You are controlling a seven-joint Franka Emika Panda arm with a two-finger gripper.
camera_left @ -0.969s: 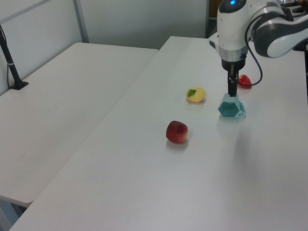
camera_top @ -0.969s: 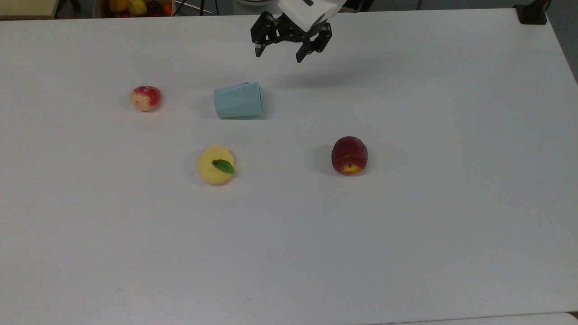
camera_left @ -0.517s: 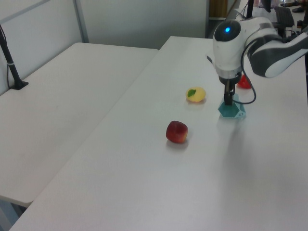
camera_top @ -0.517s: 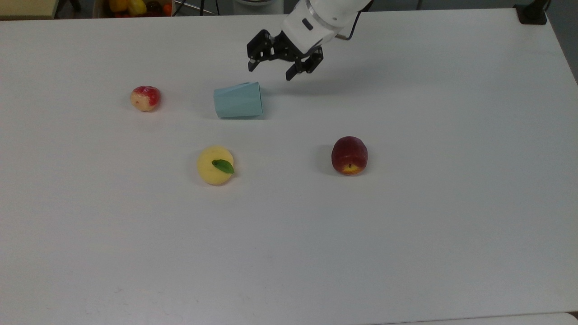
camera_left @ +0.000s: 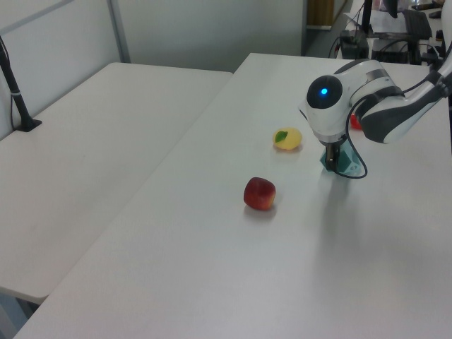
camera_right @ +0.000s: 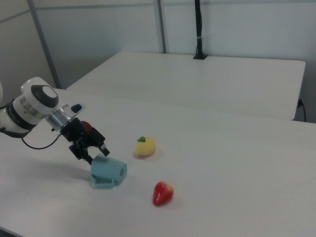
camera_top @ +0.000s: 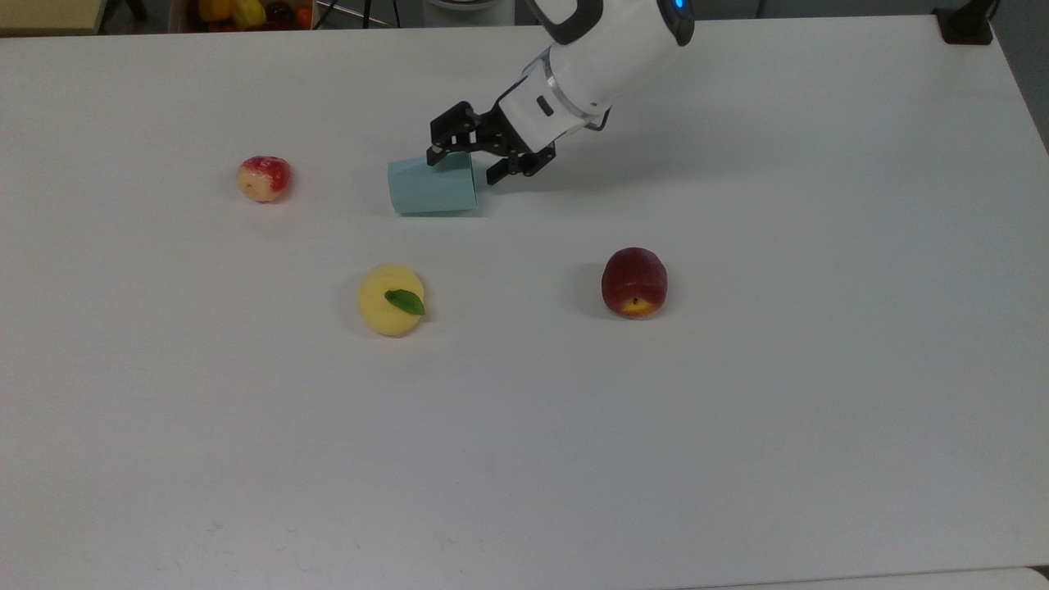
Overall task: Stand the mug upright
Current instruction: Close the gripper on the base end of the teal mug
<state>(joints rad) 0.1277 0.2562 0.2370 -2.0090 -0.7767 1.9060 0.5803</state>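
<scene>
While the gripper (camera_top: 465, 164) hangs spread at the mug's wide end, one finger over the upper wall and one off the rim, it should straddle that wall squarely before pinching.
The mug (camera_top: 432, 188) lies on its side upper centre of the top view, just below-left of the fingertips, rim facing the top view's right, on the table (camera_top: 737, 410).
</scene>
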